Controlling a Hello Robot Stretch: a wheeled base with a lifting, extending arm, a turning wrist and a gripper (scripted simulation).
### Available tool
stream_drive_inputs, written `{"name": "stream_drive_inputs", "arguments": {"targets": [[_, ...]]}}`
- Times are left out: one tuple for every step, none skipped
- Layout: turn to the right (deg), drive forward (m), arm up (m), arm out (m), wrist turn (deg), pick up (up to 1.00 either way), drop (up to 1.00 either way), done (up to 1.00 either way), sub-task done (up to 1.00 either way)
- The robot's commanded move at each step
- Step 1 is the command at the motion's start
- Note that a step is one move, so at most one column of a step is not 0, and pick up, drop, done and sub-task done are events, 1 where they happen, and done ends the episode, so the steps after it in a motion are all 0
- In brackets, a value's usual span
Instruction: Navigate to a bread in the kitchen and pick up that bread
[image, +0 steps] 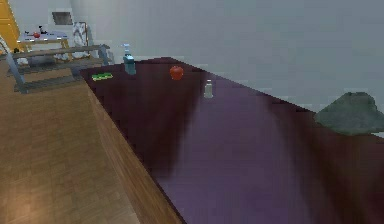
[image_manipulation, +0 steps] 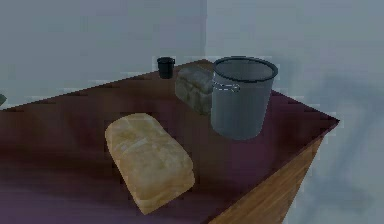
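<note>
**Bread alongside on the bench: line up before reaching**

Arm side view, nearest first: the bread (image_manipulation: 150, 160), a pale tan loaf, lies flat on the dark bench (image_manipulation: 60, 140) close to the near edge. Its long axis runs diagonally, upper left to lower right, and nothing touches it. Behind it and apart stands a grey metal pot (image_manipulation: 243, 95), upright, toward the bench's far corner. Just beside the pot's left is a darker loaf-like block (image_manipulation: 192, 88); touching or not, can't tell. Farthest back is a small dark cup (image_manipulation: 166, 66).

Forward view, along the bench: a small white shaker (image: 208, 89), a red round thing (image: 177, 72), a teal bottle (image: 129, 60), a flat green item (image: 102, 76), and a grey lump (image: 350, 112) at the view's right edge.

Gripper: state can't be told from these pics.

Judgement: nav looks about done, so the step in hand is setting up the grasp.
- Loaf sits left of centre in the arm side view, so prob. a small base nudge is needed to put its middle on the arm's line.
- Raise the lift above the loaf's top before extending.
- Turn the wrist so the fingers span the short width, not the length.
- Come down on the middle. The crust is likely soft, so an end grip may slip or tear.
- Don't over-extend, since the pot & dark block lie just beyond.
- Then lift straight up.
</note>
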Motion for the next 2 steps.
{"name": "stream_drive_inputs", "arguments": {"targets": [[0.0, 0.00, 0.38, 0.00, 0.0, 0.00, 0.00, 0.00, 0.00], [0.0, 0.00, 0.00, 0.00, 45.0, 0.00, 0.00, 0.00, 0.00]]}}
